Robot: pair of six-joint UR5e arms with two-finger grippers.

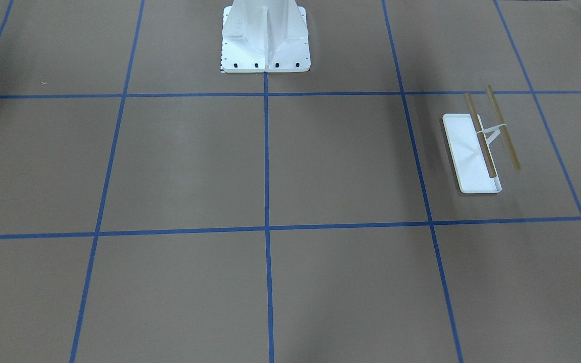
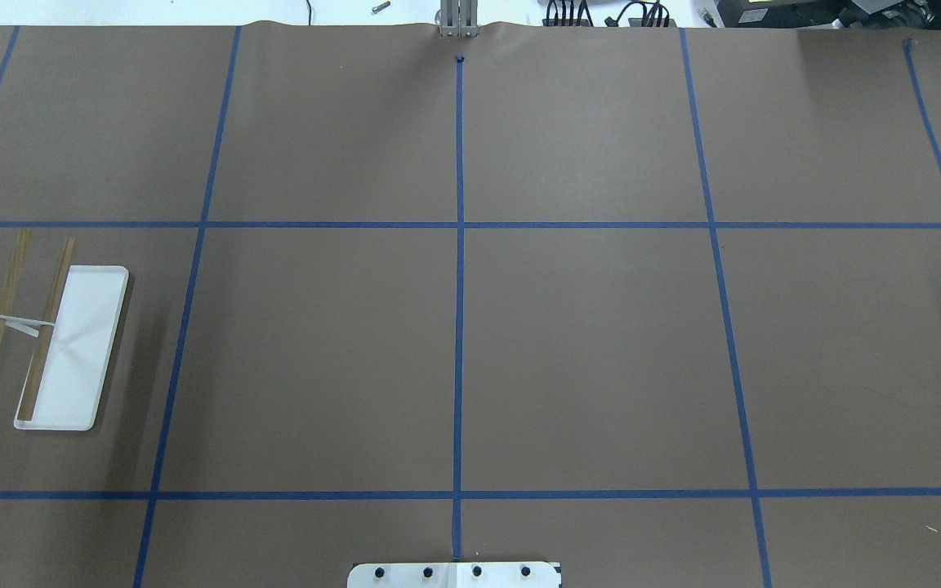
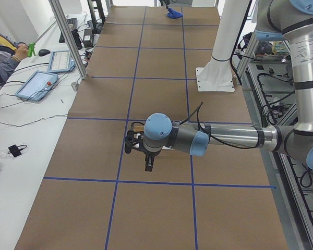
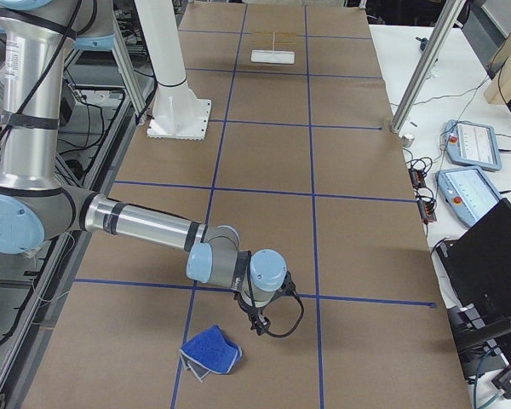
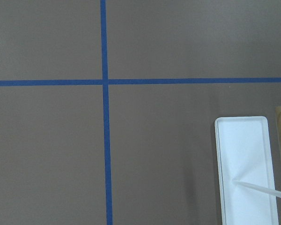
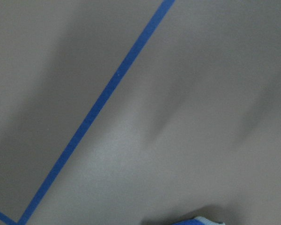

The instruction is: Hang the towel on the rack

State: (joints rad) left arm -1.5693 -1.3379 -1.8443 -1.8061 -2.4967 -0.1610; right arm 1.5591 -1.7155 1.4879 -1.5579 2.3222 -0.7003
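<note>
The rack (image 1: 464, 151) stands near the bench's left end. Its white tray carries a thin support and two wooden rods, one over the tray and the other out past it toward that end. A white pedestal (image 1: 265, 45) is bolted at the middle of the robot's edge. The towel (image 4: 211, 351) lies crumpled near the right end, just beside the right gripper (image 4: 257, 325) and apart from it. The left gripper (image 3: 148, 164) hangs near the rack. Both pairs of fingers are parted.

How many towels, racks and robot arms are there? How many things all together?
towel: 1
rack: 1
robot arms: 2, the left arm and the right arm
total: 4
</note>
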